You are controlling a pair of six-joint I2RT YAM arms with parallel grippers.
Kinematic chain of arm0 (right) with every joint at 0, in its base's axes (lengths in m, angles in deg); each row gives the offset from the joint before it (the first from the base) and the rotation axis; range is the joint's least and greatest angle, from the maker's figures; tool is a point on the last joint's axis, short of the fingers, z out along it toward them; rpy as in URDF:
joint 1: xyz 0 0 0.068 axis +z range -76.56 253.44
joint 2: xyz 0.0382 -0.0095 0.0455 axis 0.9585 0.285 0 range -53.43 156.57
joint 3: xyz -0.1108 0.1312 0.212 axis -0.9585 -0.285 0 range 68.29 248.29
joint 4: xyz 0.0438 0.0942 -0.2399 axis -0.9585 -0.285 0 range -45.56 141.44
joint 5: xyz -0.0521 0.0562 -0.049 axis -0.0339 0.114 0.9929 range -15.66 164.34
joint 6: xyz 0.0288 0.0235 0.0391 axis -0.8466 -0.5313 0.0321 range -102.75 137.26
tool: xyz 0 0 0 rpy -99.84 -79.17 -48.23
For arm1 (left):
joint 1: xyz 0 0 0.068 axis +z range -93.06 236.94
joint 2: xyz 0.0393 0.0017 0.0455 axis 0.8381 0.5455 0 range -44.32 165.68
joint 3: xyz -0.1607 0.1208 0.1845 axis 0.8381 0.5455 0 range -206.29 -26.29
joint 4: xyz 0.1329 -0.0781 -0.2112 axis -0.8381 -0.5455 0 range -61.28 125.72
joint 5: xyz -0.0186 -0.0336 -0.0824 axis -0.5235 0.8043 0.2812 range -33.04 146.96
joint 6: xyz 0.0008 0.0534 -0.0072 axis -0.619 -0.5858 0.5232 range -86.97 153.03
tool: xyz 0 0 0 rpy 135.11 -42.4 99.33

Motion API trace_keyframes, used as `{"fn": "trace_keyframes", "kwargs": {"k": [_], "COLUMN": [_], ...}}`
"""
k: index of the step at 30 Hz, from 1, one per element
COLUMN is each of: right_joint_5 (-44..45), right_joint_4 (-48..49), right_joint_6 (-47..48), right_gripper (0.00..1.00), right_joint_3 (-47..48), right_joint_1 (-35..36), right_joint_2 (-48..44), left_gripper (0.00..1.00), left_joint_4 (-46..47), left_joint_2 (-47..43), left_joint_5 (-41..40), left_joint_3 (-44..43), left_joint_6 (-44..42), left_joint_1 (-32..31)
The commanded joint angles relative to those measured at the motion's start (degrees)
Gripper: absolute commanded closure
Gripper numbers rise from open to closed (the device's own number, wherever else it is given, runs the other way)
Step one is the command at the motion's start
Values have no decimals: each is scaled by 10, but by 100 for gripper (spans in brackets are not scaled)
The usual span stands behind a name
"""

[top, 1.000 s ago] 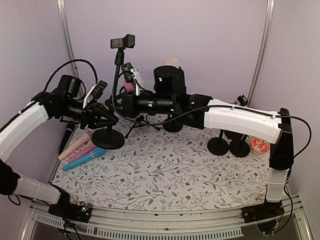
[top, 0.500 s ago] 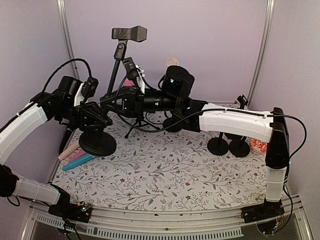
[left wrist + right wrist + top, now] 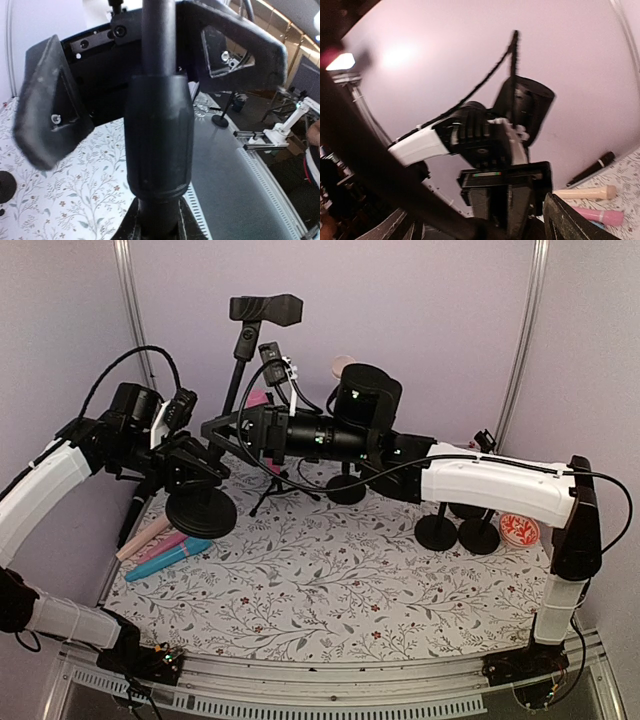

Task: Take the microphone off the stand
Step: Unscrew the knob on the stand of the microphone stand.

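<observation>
Both your hands are low on the stand point(image 3: 238, 365): left hand point(image 3: 205, 468) clenching its pole, right hand point(image 3: 222, 433) released, empty microphone point(image 3: 266, 308) clip up-pole above both.

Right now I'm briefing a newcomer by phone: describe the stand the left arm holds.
Look at the table's far left, beside the lying microphones. There a tall stand rises from a round black base, clamped in the left gripper. Unlike the short stands on the right, its pole carries a black clip.
</observation>
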Motion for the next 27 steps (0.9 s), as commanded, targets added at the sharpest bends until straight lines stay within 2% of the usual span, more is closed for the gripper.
{"fn": "trace_keyframes", "kwargs": {"k": [1,4,6,9,17,27], "right_joint_5": [241,301,326,339,346,324], "right_joint_4": [-196,-204,-189,-182,-177,-171], "right_joint_6": [30,34,45,57,56,58], "right_gripper": [15,16,16,20,41,51], "right_joint_3": [19,-11,-25,-20,19,53], "right_joint_1": [3,17,28,34,36,34], "right_joint_2": [-15,-29,-38,-37,-16,2], "left_gripper": [100,100,100,100,100,100], "left_joint_4": [56,100,117,135,146,147], "left_joint_2": [-4,-5,-5,-2,0,2], "left_joint_5": [-105,-188,-212,-212,-211,-205], "left_joint_3": [-26,-21,-18,-14,-9,-2], "left_joint_6": [10,45,60,79,88,88], "left_joint_1": [8,8,10,9,9,9]}}
